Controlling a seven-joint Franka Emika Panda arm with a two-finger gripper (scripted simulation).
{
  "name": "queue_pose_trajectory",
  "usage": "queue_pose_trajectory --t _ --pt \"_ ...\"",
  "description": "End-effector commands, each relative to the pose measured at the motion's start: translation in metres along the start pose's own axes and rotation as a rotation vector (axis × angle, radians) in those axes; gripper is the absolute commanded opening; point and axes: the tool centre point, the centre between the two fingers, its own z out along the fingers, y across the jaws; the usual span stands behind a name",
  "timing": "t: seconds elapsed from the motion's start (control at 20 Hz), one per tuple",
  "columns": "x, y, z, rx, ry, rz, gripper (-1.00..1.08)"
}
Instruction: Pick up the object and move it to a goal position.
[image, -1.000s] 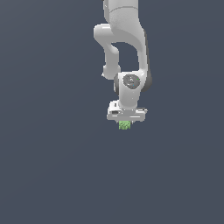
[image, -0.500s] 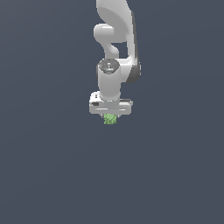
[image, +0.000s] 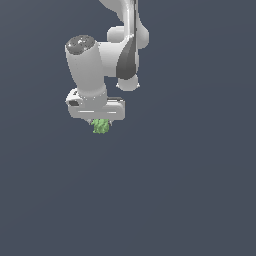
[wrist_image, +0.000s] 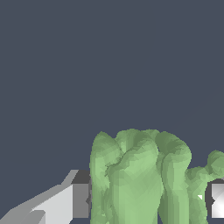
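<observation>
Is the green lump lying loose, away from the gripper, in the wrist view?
No, the green lump sits between the gripper fingers, pressed against them on both sides.

Arm (image: 100, 65): glossy white rounded links, dark grey band at elbow joint, grey cap on wrist housing. Tool (image: 100, 119): flat white block body; fingers (wrist_image: 61, 203) pale grey with dark pads.
</observation>
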Motion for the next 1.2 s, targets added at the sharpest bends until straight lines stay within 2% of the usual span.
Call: queue_pose_trajectory --t 0.0,0.25,0.5,0.8,1.15 --pt "0.003 0.025 -0.021 0.000 -0.001 -0.001 -1.00" --pt "0.011 0.072 -0.058 -0.001 -0.001 -0.001 -1.00" --pt "0.018 0.105 -0.084 -0.001 -0.001 -0.001 -1.00" --pt "0.024 0.127 -0.101 -0.002 -0.001 -0.001 -1.00" --pt "0.026 0.134 -0.107 -0.002 -0.001 -0.001 -1.00"
